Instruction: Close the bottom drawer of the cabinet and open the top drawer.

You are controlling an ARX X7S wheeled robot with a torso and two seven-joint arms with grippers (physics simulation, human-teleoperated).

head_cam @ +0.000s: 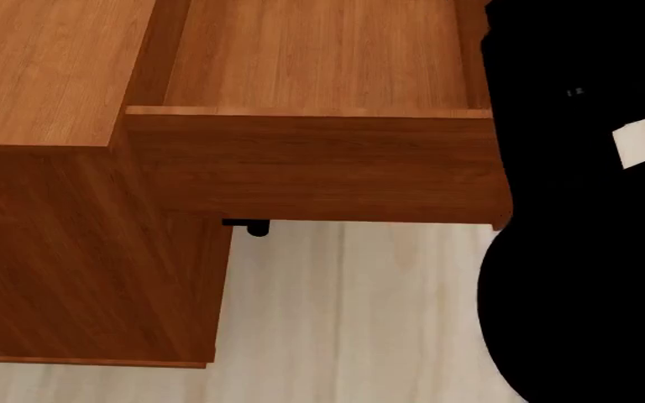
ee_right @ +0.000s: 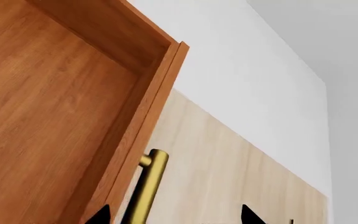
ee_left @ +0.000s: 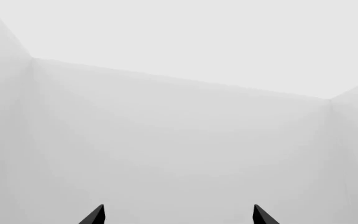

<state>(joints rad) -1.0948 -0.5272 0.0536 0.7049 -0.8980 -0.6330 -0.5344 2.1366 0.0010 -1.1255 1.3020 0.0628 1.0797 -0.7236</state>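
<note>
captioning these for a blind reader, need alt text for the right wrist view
An open reddish-brown wooden drawer, empty inside, fills the left part of the view, with a brass bar handle on its front. The right tool has its dark tips spread, one on either side of the handle, above a pale wood floor and a white wall.

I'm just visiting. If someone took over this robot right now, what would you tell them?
Left gripper: jaws open, empty, facing bare white walls.
Right gripper: jaws open around the brass handle, not clamped.
Top drawer: pulled well out of the cabinet; that step looks done.
Bottom drawer: nothing juts out below in the head view, so it seems shut.
To do: probably just back the right arm away.
</note>
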